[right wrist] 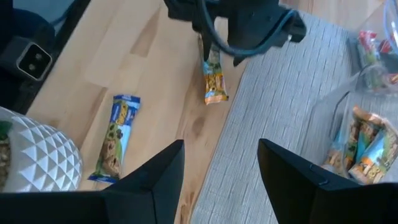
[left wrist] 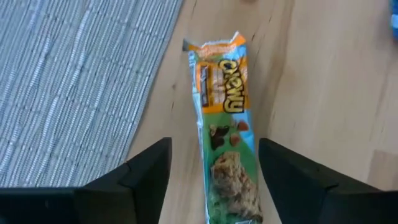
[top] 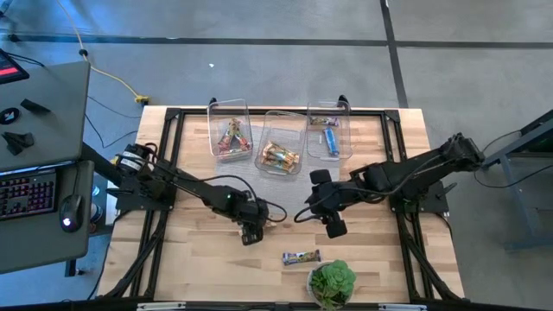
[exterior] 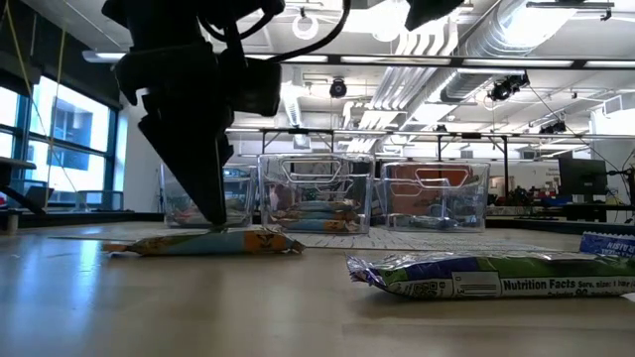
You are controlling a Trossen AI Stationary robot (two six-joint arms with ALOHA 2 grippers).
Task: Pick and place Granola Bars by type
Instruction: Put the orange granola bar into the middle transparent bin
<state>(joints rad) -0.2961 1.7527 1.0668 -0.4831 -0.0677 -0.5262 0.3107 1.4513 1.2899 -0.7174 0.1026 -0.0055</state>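
Bar [left wrist: 225, 134] (lower end cut off) between open left hand [left wrist: 213, 180]

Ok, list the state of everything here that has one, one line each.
Left gripper: open, fingers either side of the orange-green bar, low over the table.
Orange-green bar: flat on the table, not gripped.
Right gripper: open, empty, above the table.
Blue bar: flat on the table near the plant pot.
Left bin: holds red bars.
Middle bin: holds orange bars.
Right bin: holds blue bars.
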